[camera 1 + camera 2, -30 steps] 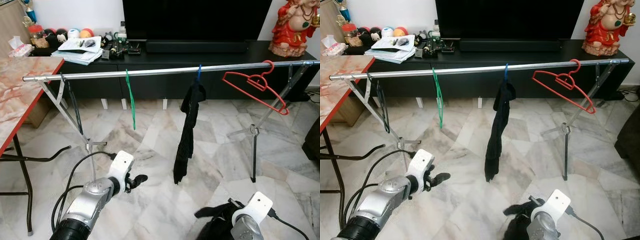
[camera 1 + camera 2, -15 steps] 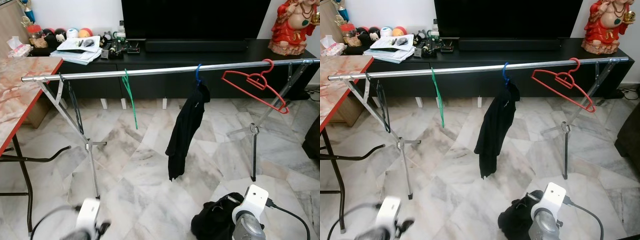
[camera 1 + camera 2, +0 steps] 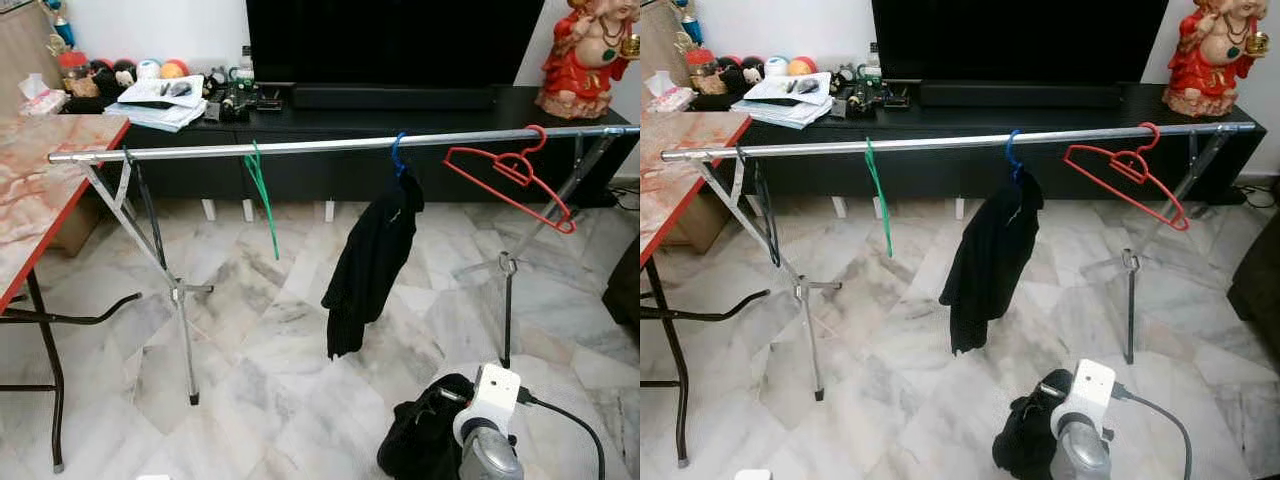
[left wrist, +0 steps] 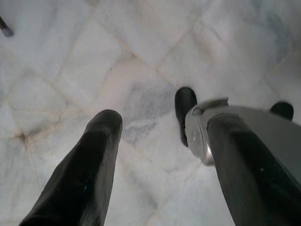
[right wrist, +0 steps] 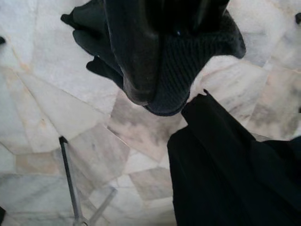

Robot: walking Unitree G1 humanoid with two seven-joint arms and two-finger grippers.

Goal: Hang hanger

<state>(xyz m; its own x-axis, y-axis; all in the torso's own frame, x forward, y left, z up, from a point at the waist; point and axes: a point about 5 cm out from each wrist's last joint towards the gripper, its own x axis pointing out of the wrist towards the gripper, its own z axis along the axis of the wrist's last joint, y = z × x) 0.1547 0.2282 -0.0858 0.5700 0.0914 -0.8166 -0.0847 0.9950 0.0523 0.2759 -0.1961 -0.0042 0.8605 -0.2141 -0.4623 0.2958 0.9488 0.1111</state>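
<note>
A silver clothes rail (image 3: 300, 146) spans the room on two folding stands. On it hang a thin black hanger (image 3: 150, 215), a green hanger (image 3: 264, 198), a blue hanger (image 3: 397, 150) carrying a black garment (image 3: 372, 262), and an empty red hanger (image 3: 512, 170) near the right end. My right arm (image 3: 488, 432) is low at the front, and its gripper (image 5: 157, 87) is shut on a bundle of black cloth (image 3: 422, 442) below the rail. My left gripper (image 4: 150, 125) points down at the marble floor, open with nothing between its fingers.
A marble-topped table (image 3: 30, 200) with black legs stands at the left. Behind the rail is a black TV cabinet (image 3: 330, 110) with papers, balls and a red statue (image 3: 590, 55). The rack's feet (image 3: 190, 398) rest on the marble floor (image 3: 250, 340).
My left arm has dropped out of the head views. The black garment on the blue hanger has swung and turned broader. My right arm with the black cloth has come up slightly.
</note>
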